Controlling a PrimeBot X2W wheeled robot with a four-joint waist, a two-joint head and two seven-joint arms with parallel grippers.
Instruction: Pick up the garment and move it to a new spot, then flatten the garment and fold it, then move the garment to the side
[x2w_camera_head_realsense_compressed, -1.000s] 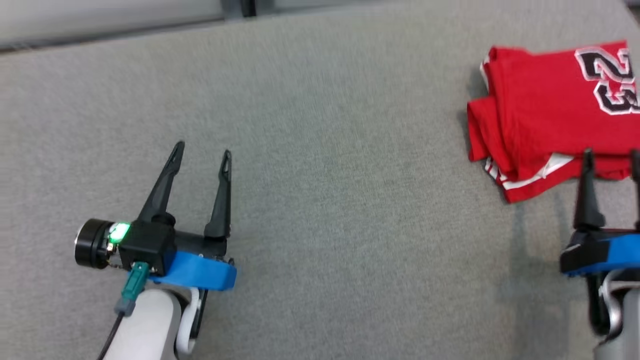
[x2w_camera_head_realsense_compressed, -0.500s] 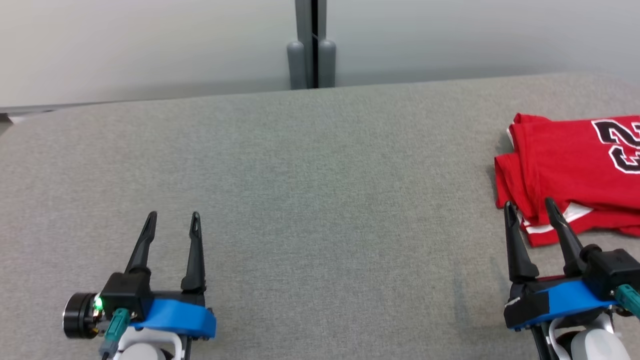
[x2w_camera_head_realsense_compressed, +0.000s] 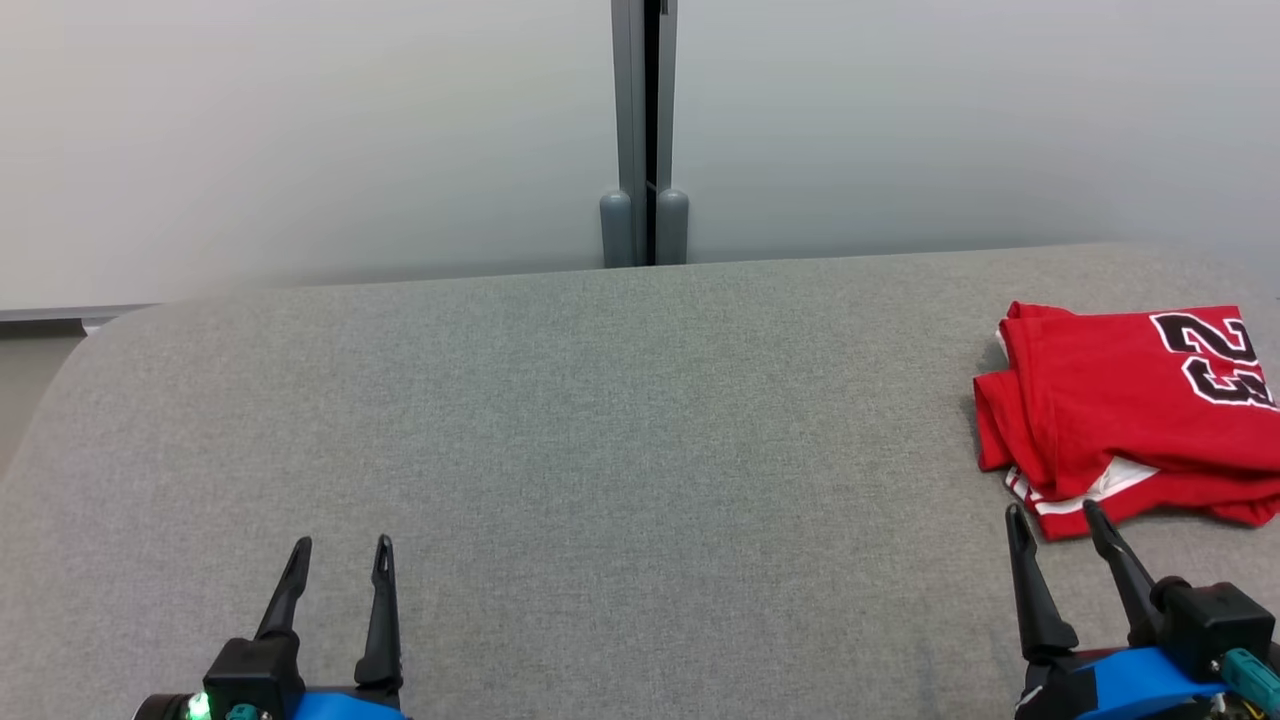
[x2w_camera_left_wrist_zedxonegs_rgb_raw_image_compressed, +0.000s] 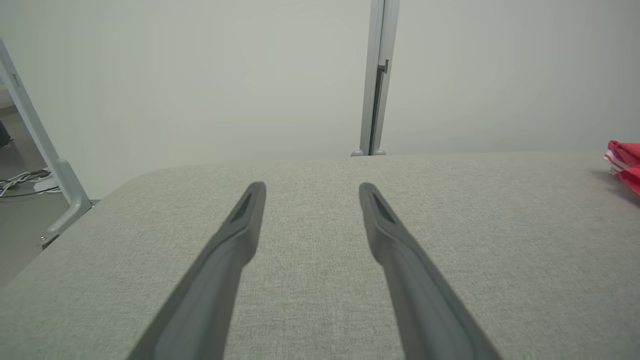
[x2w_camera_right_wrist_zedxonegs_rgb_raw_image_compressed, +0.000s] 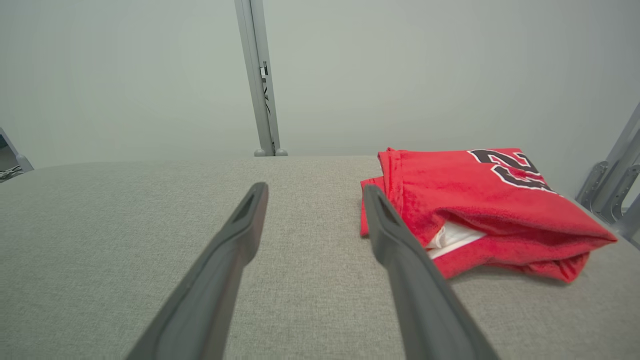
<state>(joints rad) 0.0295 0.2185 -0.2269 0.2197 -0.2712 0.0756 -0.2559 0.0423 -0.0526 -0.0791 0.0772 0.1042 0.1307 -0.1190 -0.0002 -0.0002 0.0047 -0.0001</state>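
Observation:
The garment is a red jersey with black-and-white numerals and white trim, folded into a compact stack at the far right of the grey table. It also lies right of centre in the right wrist view, and its edge peeks in at the right of the left wrist view. My right gripper is open and empty, its tips just short of the jersey's near edge, not touching it. My left gripper is open and empty at the lower left, far from the garment.
A pale wall with a grey vertical post stands behind the table. The table's rounded left corner drops off to the floor. Metal frame legs show at the left and at the right.
The head camera has tilted up, bringing the wall and the table's far edge into view. Both grippers now sit lower in the picture, still open. The garment lies as before.

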